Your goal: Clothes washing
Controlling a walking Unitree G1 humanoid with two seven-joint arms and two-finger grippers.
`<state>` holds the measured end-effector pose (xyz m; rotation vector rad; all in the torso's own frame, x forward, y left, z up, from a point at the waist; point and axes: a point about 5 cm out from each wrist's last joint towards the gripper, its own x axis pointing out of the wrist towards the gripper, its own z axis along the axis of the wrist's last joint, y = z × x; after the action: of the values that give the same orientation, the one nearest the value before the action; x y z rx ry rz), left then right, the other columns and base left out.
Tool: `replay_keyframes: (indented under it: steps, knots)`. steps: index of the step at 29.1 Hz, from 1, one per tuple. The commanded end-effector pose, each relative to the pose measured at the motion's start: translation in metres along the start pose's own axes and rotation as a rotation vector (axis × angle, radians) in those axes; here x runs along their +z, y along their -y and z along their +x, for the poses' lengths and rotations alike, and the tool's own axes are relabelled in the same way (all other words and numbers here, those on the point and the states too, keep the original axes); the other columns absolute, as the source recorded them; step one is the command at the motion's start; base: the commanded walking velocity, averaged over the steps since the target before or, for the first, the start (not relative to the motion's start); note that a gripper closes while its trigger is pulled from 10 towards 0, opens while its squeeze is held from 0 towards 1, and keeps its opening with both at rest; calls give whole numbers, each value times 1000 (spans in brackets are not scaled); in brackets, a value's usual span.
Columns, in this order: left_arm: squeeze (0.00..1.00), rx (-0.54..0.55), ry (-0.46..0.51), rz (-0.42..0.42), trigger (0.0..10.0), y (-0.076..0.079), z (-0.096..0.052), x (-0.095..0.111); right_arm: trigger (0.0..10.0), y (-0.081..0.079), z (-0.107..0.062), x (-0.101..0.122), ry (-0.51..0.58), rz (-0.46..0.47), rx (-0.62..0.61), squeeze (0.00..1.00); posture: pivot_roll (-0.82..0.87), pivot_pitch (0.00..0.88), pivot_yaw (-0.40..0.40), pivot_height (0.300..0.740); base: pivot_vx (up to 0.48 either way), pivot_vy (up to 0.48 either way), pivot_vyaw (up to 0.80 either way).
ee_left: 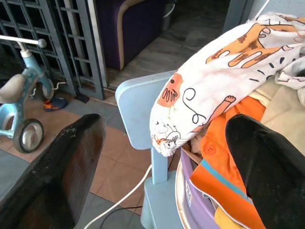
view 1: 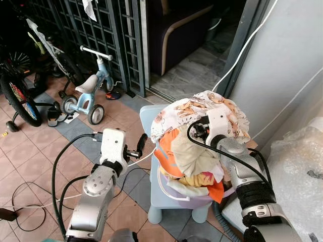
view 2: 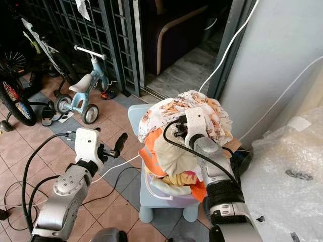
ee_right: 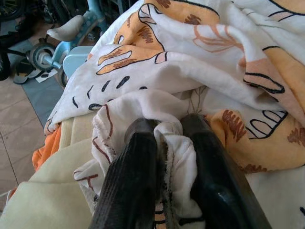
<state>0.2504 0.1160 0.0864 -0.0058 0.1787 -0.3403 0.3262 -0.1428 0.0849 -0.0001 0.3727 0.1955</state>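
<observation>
Clothes (view 1: 199, 146) are sitting heaped in a basket (view 1: 174, 194) on a blue chair (view 1: 151, 118). Right gripper (ee_right: 164, 138) is pinching the printed cloth (ee_right: 200, 62); left gripper (view 1: 140, 146), at nine o'clock, is hovering spread. Next: lifting it out, judging.

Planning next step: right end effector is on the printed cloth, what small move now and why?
Probably lift the right end effector straight up: its fingers are shut on a fold of the printed cloth, which drapes over the heaped basket. The left end effector is open beside it.

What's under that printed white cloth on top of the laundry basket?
Under the printed white cloth, pinched by the right gripper, lie an orange garment and a cream one. The lavender basket hides anything deeper.
</observation>
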Motion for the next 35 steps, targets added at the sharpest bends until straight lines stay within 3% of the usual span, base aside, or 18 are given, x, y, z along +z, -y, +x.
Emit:
replay_keyframes:
  steps: [1, 6, 9, 11, 15, 16, 19, 21, 26, 28, 31, 33, 34, 35]
  knots:
    - [0, -52, -9, 1, 10000, 4, 0, 0, 0, 0, -4, 2, 20, 33, -36, 0, -58, 15, 30, 740, 0, 0, 0]
    - [0, -115, -22, 40, 10000, 9, 7, 0, 0, -3, -8, -2, 39, 47, -70, 0, -69, 11, 59, 740, 0, 0, 0]
    - [0, -169, -22, 135, 10000, 10, 16, 8, 0, -6, -16, -15, 10, 73, -92, 0, -76, 2, 68, 740, 0, 0, 0]
    - [0, -122, -67, 88, 10000, 5, 15, 6, 0, -12, -20, -16, 35, 20, -71, 0, -82, 0, 66, 740, 0, 0, 0]
    - [0, -146, -25, 124, 10000, 2, 7, 7, 0, -20, -24, -17, 64, 19, -56, 0, -79, 0, 52, 740, 0, 0, 0]
    - [0, -147, -26, 97, 10000, 3, 5, 3, 0, -21, -27, -17, 88, 4, -63, 0, -72, 0, 43, 740, 0, 0, 0]
    - [0, -74, -36, 38, 10000, 9, 9, -5, 0, -21, -32, -11, 153, -10, -82, 0, -73, 0, 32, 740, 0, 0, 0]
    - [0, -136, -23, 93, 10000, 21, 10, -2, 0, -21, -38, -1, 220, 29, -93, 0, -82, 0, 18, 740, 0, 0, 0]
    - [0, 16, 7, 152, 10000, 4, 5, 4, 0, -21, -49, 22, 375, 74, -73, 0, -77, 0, -11, 740, 0, 0, 0]
    - [0, 25, 23, 174, 10000, -1, 2, 9, 0, -26, -51, 35, 430, 71, -50, 0, -68, 0, 2, 740, 0, 0, 0]
    - [0, 38, 18, 194, 10000, -5, 2, 15, 0, -32, -52, 50, 478, 7, -33, 0, -61, 11, 12, 740, 0, 0, 0]
    - [0, 25, 24, 209, 10000, -3, 4, 22, 549, -27, -53, 58, 504, -21, -56, 0, -58, 20, 12, 740, 0, 0, 0]
    - [0, 19, 26, 203, 10000, -2, 4, 22, 4549, -25, -52, 56, 495, -11, -68, 0, -58, 20, 12, 740, 0, 0, 0]
    - [0, 15, 26, 196, 10000, -1, 4, 22, 4549, -24, -51, 55, 489, -4, -75, 0, -59, 25, 13, 740, 0, 0, 0]
